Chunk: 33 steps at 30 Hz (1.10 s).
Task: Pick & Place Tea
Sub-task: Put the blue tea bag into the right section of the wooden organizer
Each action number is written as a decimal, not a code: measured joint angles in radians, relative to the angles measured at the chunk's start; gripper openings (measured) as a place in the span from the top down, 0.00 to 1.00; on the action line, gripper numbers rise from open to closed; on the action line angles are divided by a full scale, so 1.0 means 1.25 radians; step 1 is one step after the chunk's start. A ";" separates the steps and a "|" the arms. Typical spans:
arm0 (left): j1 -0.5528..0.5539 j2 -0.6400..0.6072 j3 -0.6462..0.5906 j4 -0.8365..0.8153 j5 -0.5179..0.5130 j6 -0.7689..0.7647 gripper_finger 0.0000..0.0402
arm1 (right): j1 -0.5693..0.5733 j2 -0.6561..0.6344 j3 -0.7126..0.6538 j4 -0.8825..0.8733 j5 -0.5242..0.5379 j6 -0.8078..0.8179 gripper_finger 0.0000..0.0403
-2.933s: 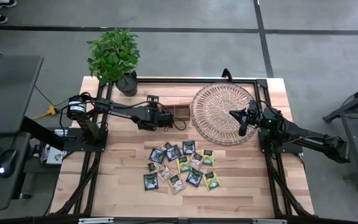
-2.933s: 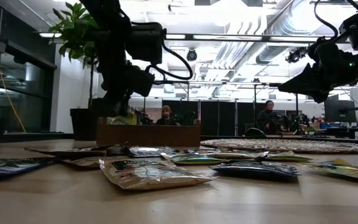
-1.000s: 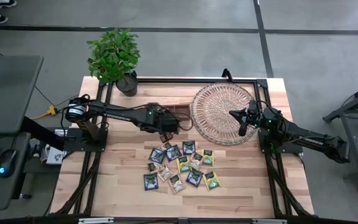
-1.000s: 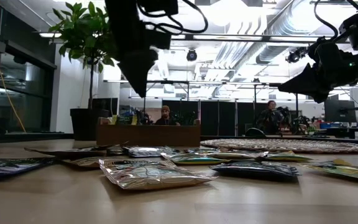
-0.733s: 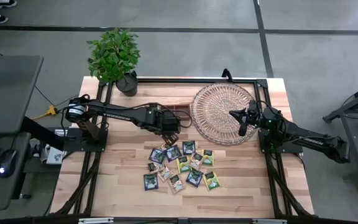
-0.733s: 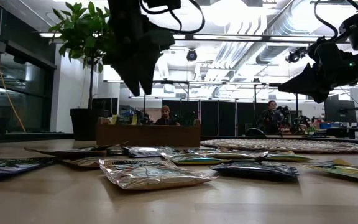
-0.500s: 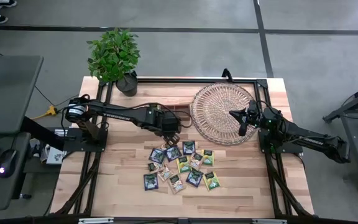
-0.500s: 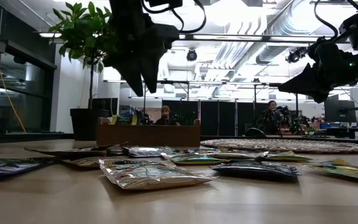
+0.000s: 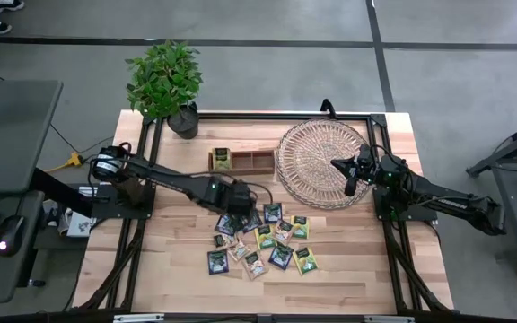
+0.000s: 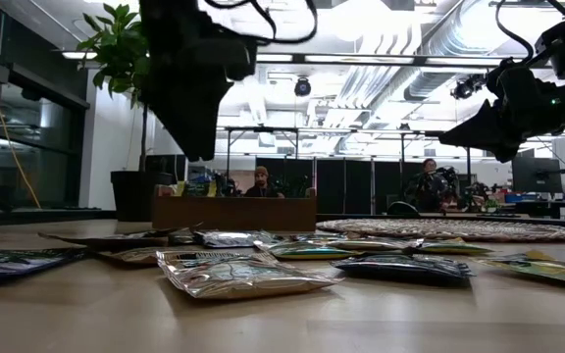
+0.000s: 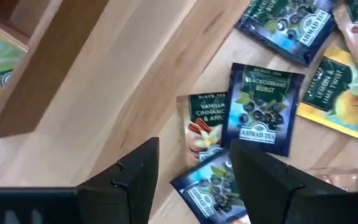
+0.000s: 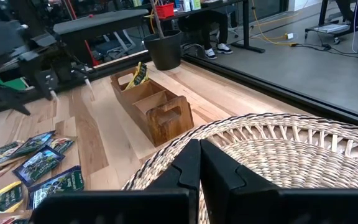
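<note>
Several small flat tea sachets (image 9: 263,238), yellow-green, dark navy and beige, lie spread on the table's middle. My left gripper (image 9: 238,205) hangs open above the far left of the group, touching nothing. In the left wrist view its fingers stand on either side of a navy sachet (image 11: 211,182), next to a beige one (image 11: 202,121) and a navy one (image 11: 263,107). One yellow-green sachet (image 9: 220,160) lies in the left compartment of the wooden box (image 9: 240,160). My right gripper (image 9: 350,177) is shut and empty above the round wicker tray (image 9: 317,161).
A potted plant (image 9: 167,85) stands at the table's far left corner. The wooden box lies between the plant and the wicker tray, just beyond the sachets. Bare wood shows along the near edge (image 9: 267,292). People sit in the room behind (image 10: 261,179).
My left gripper has swung from beside the wooden box toward the table's near edge, rolling at the wrist, and now hangs over the far left sachets. Its fingers have opened. The box and its yellow-green sachet have come out from under the arm.
</note>
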 joint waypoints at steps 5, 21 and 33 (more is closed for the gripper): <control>-0.033 0.000 0.000 -0.006 -0.003 -0.086 0.52 | 0.000 0.000 0.000 0.000 0.000 0.000 0.98; -0.038 0.187 0.170 -0.104 0.167 -0.435 0.52 | 0.000 0.001 0.000 0.000 0.000 0.000 0.98; -0.046 0.384 0.502 -0.423 0.171 -0.406 0.52 | 0.000 0.015 0.000 0.000 0.002 0.000 0.99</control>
